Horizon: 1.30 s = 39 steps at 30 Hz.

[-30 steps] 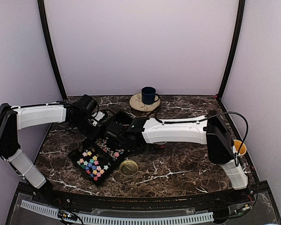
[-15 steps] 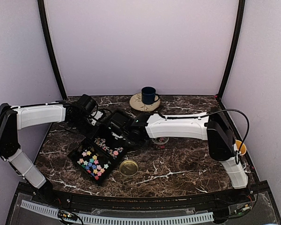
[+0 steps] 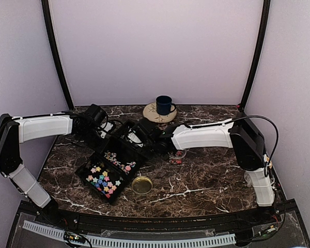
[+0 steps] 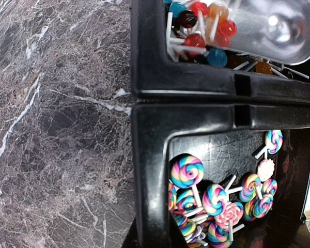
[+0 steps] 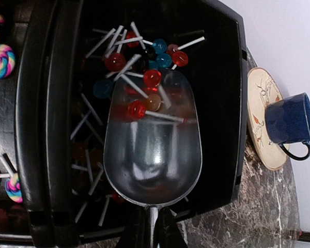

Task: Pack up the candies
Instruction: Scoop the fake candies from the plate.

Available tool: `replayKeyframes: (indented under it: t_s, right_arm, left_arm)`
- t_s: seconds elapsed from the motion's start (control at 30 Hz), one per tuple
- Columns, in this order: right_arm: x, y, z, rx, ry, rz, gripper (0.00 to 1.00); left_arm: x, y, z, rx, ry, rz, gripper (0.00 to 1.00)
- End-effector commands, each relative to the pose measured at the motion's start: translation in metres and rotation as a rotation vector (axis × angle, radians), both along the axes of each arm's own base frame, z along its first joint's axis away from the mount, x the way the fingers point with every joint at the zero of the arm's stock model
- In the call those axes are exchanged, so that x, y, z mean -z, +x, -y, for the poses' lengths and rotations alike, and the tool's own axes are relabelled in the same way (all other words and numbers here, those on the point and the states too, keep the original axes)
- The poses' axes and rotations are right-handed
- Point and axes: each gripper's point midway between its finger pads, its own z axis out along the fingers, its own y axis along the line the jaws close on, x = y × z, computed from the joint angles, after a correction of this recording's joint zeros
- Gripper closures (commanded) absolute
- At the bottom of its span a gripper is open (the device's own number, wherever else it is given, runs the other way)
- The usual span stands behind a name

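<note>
The candies lie in a black three-part tray [image 3: 88,168]: pastel stars [image 3: 102,181] in the near part, swirl lollipops [image 4: 217,201] in the middle, small round lollipops [image 5: 144,67] on white sticks in the far part. My right gripper [image 5: 151,232] is shut on the handle of a metal scoop [image 5: 152,150]. The scoop lies in the far part with a few round lollipops at its tip. My left gripper [image 4: 144,238] is shut on the tray's left wall [image 4: 150,170] beside the middle part. In the top view both grippers are apart, at opposite sides of the tray.
A gold lid [image 3: 142,184] lies on the marble just right of the tray. A small clear jar [image 3: 176,155] stands under the right forearm. A blue cup [image 3: 164,105] on a round coaster [image 3: 154,114] stands at the back.
My right arm has moved a little and turned the scoop, uncovering more of the jar. The left arm has stayed still.
</note>
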Motion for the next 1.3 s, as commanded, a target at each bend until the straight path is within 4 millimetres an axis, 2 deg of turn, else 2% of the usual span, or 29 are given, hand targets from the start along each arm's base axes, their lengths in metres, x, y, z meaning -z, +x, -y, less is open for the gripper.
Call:
replayKeyframes:
  t_s: [0.0, 0.13, 0.3, 0.47, 0.73, 1.17, 1.27]
  right_arm:
    - [0.031, -0.027, -0.019, -0.109, 0.091, -0.150, 1.00]
    - [0.028, -0.020, -0.019, -0.063, 0.140, -0.139, 1.00]
    - [0.004, -0.008, -0.005, 0.025, 0.183, -0.055, 1.00]
    - [-0.019, -0.008, 0.011, 0.054, 0.191, -0.016, 1.00]
    - [-0.044, -0.010, 0.040, 0.097, 0.194, 0.046, 1.00]
    - [-0.049, -0.016, 0.052, 0.070, 0.343, 0.026, 1.00]
    - [-0.057, -0.017, 0.055, 0.063, 0.383, 0.039, 1.00]
  left_arm:
    - [-0.047, 0.011, 0.029, 0.085, -0.141, 0.135, 1.00]
    - [-0.048, 0.011, 0.029, 0.084, -0.142, 0.142, 1.00]
    - [-0.046, 0.011, 0.026, 0.076, -0.129, 0.142, 1.00]
    - [-0.044, 0.012, 0.024, 0.065, -0.116, 0.138, 1.00]
    - [-0.040, 0.014, 0.021, 0.054, -0.101, 0.133, 1.00]
    - [-0.038, 0.013, 0.021, 0.052, -0.097, 0.128, 1.00]
    - [-0.039, 0.014, 0.021, 0.052, -0.098, 0.130, 1.00]
